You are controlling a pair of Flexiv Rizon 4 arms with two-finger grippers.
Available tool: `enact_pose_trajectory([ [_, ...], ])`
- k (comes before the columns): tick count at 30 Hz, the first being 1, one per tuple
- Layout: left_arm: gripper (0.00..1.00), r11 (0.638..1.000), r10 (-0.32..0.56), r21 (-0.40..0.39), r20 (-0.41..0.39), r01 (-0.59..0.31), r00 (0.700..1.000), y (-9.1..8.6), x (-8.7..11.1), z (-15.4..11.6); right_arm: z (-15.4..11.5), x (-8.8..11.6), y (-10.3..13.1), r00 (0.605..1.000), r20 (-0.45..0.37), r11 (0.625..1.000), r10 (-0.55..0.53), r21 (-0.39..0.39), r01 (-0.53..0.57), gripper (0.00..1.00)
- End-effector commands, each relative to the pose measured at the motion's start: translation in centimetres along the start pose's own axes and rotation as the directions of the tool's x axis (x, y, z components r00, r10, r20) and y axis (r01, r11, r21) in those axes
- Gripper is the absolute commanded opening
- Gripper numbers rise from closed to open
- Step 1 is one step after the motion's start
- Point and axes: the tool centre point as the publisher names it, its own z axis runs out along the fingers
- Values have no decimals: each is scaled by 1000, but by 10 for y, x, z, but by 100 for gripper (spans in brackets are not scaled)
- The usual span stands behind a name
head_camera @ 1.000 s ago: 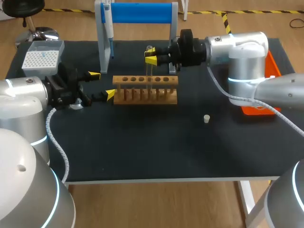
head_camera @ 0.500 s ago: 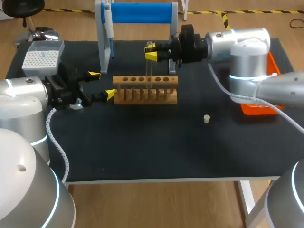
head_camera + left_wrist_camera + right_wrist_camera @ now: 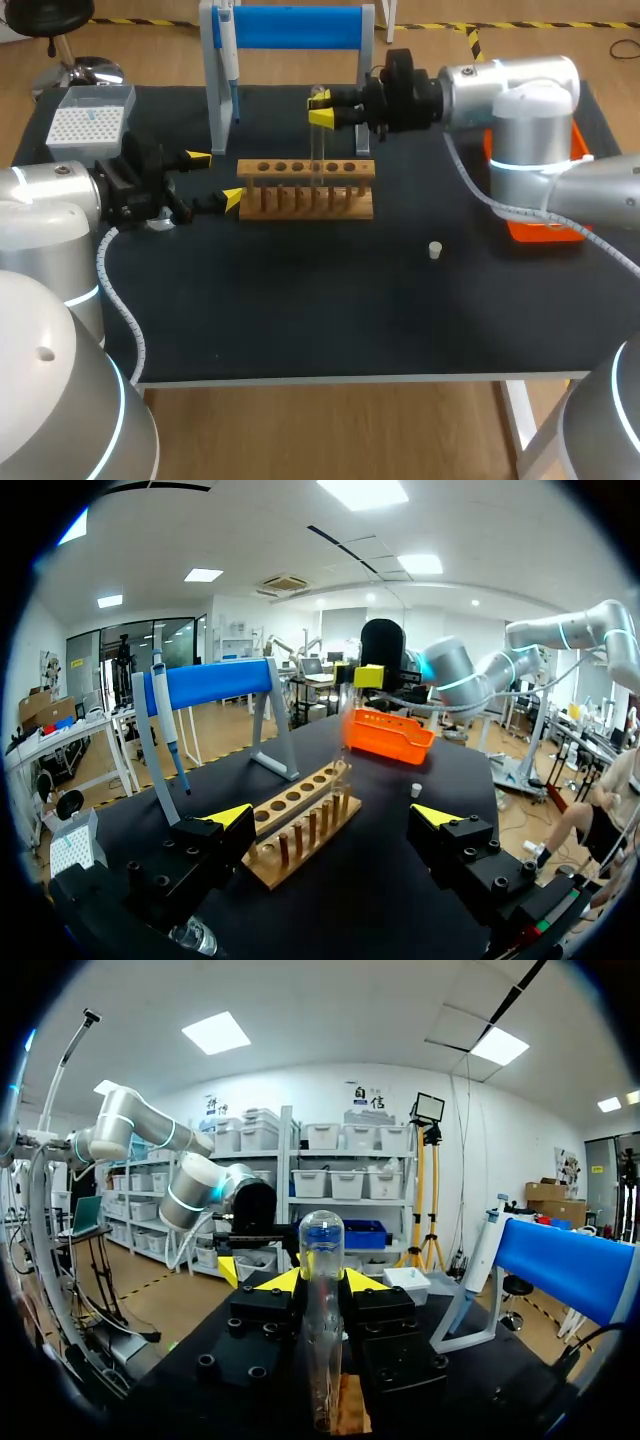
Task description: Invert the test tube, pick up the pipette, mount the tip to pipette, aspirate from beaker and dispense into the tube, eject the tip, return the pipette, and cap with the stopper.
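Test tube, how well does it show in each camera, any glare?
Head view: the test tube in the right hand is faint, nearly see-through against the dark table. Right wrist view: large and plain, light glinting on its rounded end. Left wrist view: hardly visible.

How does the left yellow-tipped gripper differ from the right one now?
The left gripper stands open and empty; the right gripper is shut on a clear glass test tube. The left gripper sits low beside the end of the wooden tube rack; the right gripper is held above that rack. Both have two yellow-tipped fingers.
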Motion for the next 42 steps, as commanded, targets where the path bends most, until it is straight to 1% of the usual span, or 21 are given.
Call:
enact_pose_trajectory([
  [1,100,1000,0,4,6,0,1000,1,1,1,-1,1,1,1000,2,1000,0,2,0,0],
  [6,100,1000,0,4,6,0,1000,1,1,1,-1,1,1,1000,2,1000,0,2,0,0],
  [8,100,1000,0,4,6,0,1000,1,1,1,-6,2,1,998,26,998,63,-19,-63,0],
  [9,100,1000,0,4,6,0,1000,1,1,1,-10,4,2,989,12,988,147,-38,-147,0],
  [11,100,1000,0,4,6,0,1000,1,1,1,-15,6,3,976,19,974,218,-62,-217,0],
  [14,100,1000,0,4,6,0,1000,1,1,1,-22,7,6,927,11,923,376,-96,-373,0],
  [17,100,1000,0,4,6,0,1000,1,1,1,-27,5,6,848,-18,841,530,-119,-528,0],
  [20,100,1000,0,4,6,0,1000,1,1,1,-29,1,4,768,-49,763,639,-89,-640,0],
  [22,100,1000,0,4,6,0,1000,1,1,1,-29,0,2,692,-69,689,719,-66,-722,0],
  [23,100,1000,0,4,6,0,1000,1,1,1,-29,-1,1,671,-64,669,738,-60,-741,0],
  [25,100,1000,0,4,6,0,1000,1,1,1,-29,-2,-3,600,-70,600,797,-24,-800,0],
  [27,100,1000,0,4,6,0,1000,1,1,1,-28,-2,-7,539,-60,540,840,-6,-842,0],
  [29,100,1000,0,4,6,0,1000,1,1,1,-26,-1,-10,499,-54,501,865,21,-865,0],
  [30,100,1000,0,4,6,0,1000,1,1,1,-25,0,-12,454,-57,455,889,20,-890,0],
  [31,100,1000,0,4,6,0,1000,1,1,1,-25,0,-13,424,-61,426,904,17,-905,0],
  [32,100,1000,0,4,6,0,1000,1,1,1,-24,0,-14,417,-59,419,907,18,-908,0],
  [34,100,1000,0,4,6,0,1000,1,1,1,-24,0,-15,348,-86,350,934,15,-937,0],
  [36,100,1000,0,4,6,0,1000,1,1,1,-23,1,-15,330,-83,333,940,23,-943,0],
  [38,100,1000,0,4,6,0,1000,1,1,1,-22,2,-18,272,-83,274,959,21,-961,0],
  [40,100,1000,0,4,6,0,1000,1,1,1,-22,3,-20,237,-66,239,969,28,-971,0],
  [42,100,1000,0,4,6,0,1000,1,1,1,-22,4,-22,166,-66,168,984,24,-985,0],
])
